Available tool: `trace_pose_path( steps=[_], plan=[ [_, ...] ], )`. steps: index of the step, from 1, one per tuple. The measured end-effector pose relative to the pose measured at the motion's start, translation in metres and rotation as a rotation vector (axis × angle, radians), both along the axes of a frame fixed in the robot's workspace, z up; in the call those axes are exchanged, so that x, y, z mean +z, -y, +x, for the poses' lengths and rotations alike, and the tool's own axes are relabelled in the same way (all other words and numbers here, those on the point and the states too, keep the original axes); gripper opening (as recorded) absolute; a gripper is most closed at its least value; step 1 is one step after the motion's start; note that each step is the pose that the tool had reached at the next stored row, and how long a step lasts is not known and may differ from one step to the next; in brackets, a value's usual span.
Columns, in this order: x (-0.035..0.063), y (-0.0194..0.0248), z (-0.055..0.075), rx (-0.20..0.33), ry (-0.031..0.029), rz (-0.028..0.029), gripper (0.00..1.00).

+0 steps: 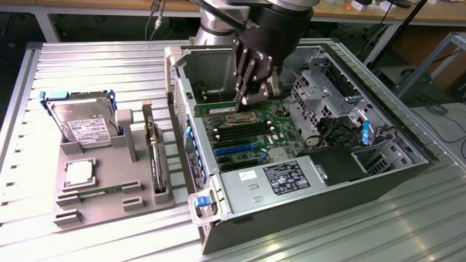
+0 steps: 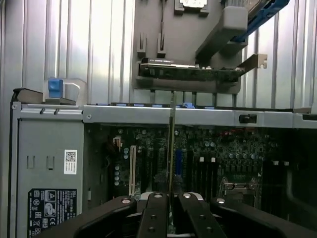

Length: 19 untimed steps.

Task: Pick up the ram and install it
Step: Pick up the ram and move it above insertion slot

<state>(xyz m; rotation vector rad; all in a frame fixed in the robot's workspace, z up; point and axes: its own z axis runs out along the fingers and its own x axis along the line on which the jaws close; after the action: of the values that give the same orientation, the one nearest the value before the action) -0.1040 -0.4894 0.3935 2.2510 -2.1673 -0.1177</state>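
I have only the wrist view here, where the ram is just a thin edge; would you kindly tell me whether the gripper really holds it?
Observer: Yes, the gripper is shut near the middle of the ram, and the green stick reaches sideways towards the exterior view's left.
Operator: Thank you. Is it seated yet?
Observer: It does not look so; it appears to hover over the motherboard, just beyond the black memory slots.
Operator: Is anything like it outside the case?
Observer: Yes, a second green stick lies in the grey tray, on the exterior view's left of the computer case.
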Motion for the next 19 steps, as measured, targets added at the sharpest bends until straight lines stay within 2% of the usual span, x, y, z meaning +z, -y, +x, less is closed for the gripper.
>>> trace_pose_path(
  steps=[2,4,6,9,11,14,16,19],
  plan=[
    [-0.0004,-0.0052,0.007,0.0,0.0001,0.0001,0.14],
    [-0.0017,-0.015,0.018,0.0,0.0001,0.0001,0.14],
    [-0.0038,-0.0228,0.03,0.0,0.0001,0.0001,0.14],
    [-0.006,-0.0303,0.041,0.0,0.0001,0.0,0.14],
    [-0.0084,-0.0381,0.052,0.0,0.0001,0.0001,0.14],
    [-0.0117,-0.0465,0.063,0.0,0.0001,0.0001,0.14],
    [-0.0159,-0.0554,0.073,0.0,0.0002,0.0002,0.14],
    [-0.0202,-0.0693,0.081,0.0,0.0002,0.0002,0.14]
  ],
)
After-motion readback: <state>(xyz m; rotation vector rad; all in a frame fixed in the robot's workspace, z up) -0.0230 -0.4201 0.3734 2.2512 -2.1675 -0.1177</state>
